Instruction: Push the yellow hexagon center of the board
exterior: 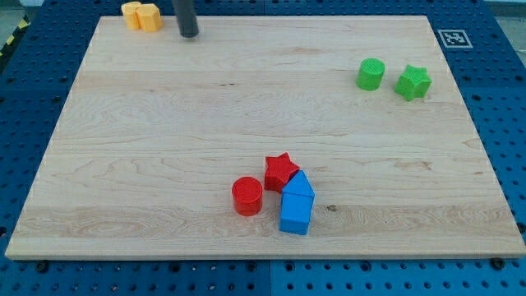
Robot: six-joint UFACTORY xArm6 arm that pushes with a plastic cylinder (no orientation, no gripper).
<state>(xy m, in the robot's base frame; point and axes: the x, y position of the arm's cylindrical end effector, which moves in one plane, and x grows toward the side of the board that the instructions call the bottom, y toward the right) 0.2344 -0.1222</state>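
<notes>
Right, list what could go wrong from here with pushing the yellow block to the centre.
1. The yellow block sits at the board's top edge, partly over it; a push from my tip, now just to its right, could knock it off the board.
2. My tip is beside the block, not behind it, so a straight push would likely send it left rather than to the centre.

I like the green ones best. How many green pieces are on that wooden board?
2, both near the view's upper right, side by side but apart: a green plastic cylinder on the left, and a green plastic star on the right. Nothing in view could hide another.
</notes>
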